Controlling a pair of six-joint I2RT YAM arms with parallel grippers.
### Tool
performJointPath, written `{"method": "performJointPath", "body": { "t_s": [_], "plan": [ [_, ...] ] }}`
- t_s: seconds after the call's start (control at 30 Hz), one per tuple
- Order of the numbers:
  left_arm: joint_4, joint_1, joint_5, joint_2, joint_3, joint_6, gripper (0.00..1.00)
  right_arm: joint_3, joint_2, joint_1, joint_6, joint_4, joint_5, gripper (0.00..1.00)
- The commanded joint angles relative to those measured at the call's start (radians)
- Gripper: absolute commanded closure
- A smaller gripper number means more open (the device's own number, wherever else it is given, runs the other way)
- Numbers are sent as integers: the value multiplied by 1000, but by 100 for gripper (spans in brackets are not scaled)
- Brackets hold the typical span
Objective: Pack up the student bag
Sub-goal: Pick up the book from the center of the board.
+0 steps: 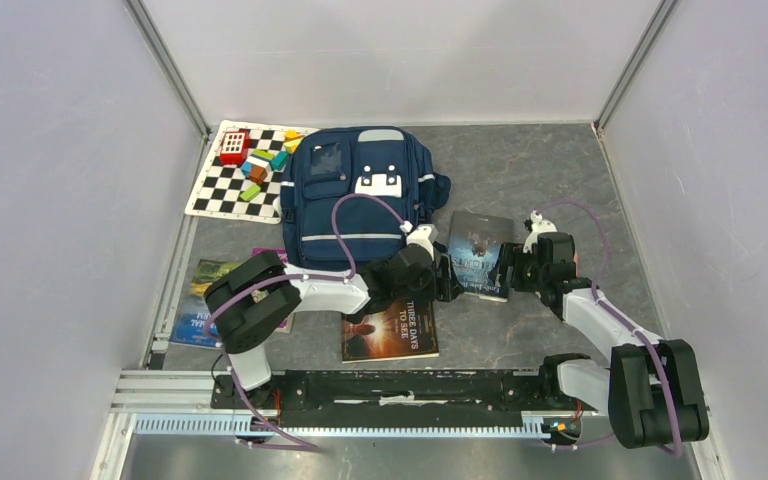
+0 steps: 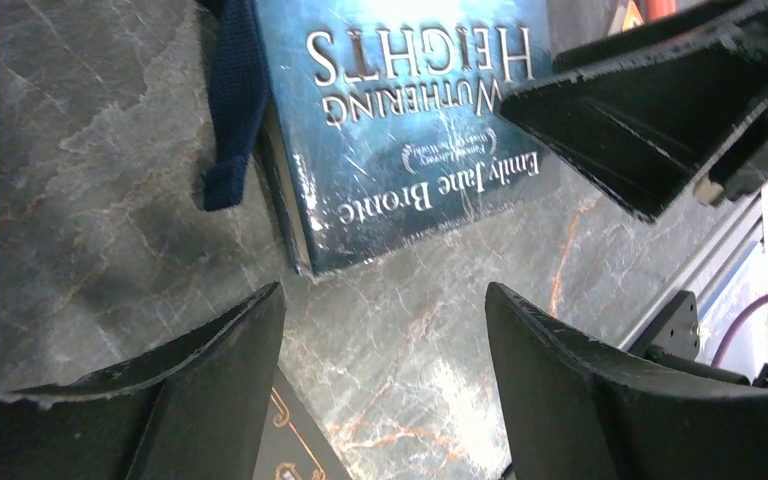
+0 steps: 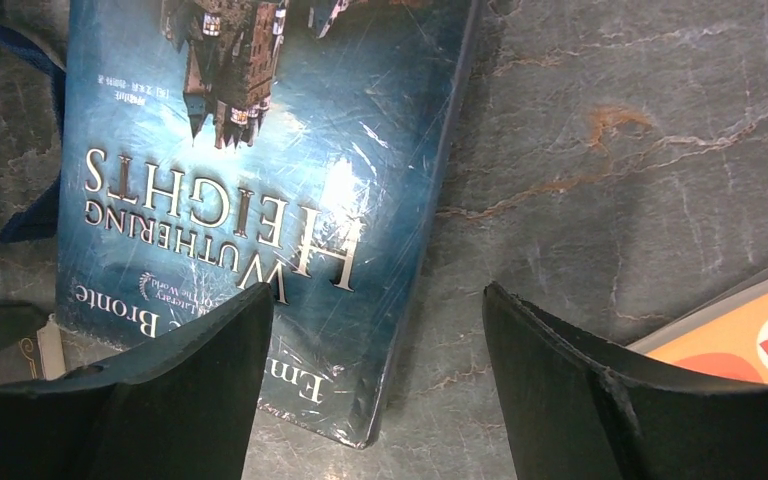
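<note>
the bag (image 1: 365, 195) lies at the far edge of the table (image 1: 520, 170), left of centre. a board (image 1: 215, 190) fills the far left corner, just beside the bag, with blocks (image 1: 258, 160) on it. wuthering heights (image 1: 480, 252) lies just right of the bag, with a bag strap (image 2: 232, 90) at its left edge. the left end effector (image 1: 447, 278) is at that book's left side and the right end effector (image 1: 513, 272) at its right side. three days to see (image 1: 392, 330) lies by the near edge, before the bag. more books (image 1: 198, 300) lie by the left edge.
</note>
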Motion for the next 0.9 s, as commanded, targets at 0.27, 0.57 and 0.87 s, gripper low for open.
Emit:
{"method": "performJointPath", "body": {
  "t_s": [0.27,0.57,0.87],
  "plan": [
    [110,34,5,118,77,-85,27,-91,-7,-4,54,108,-97,23],
    [187,40,41,154,94,-109,37,-131,34,-3,86,168,-164,25],
    [303,34,124,84,160,-72,46,-252,-37,1,184,243,-151,27]
  ]
}}
